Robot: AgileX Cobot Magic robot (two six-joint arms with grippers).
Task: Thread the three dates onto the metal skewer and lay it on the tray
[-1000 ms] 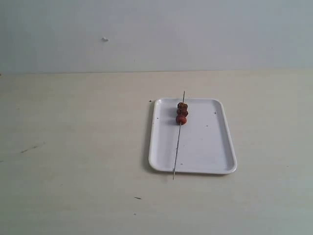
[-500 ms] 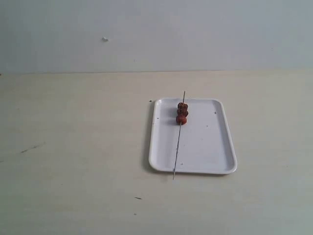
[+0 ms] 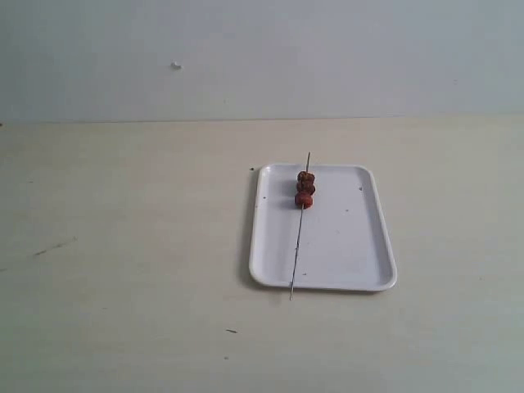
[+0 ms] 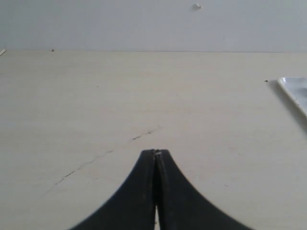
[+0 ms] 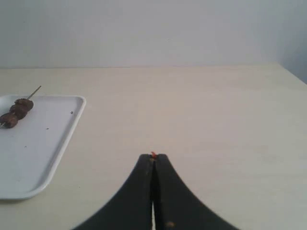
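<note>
Pale bench (image 3: 123, 246), plain grey wall (image 3: 327, 57) behind. Both the left hand (image 4: 155, 152) and right hand (image 5: 153, 156) are pinched fully closed, holding nothing, above bare bench. All three dates (image 3: 304, 188) sit threaded on the metal skewer (image 3: 296, 246), lying across the tray (image 3: 352, 246).

pale table (image 3: 123, 246), white tray (image 3: 352, 254) on it

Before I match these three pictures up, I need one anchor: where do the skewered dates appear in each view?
Exterior view: the dates sit on the skewer, over the tray's far end, left of its middle.
Left wrist view: not in it; only a tray corner shows at the frame's edge.
Right wrist view: the dates lie on the tray, at the frame's edge.
Shared landmark: the white tray.
</note>
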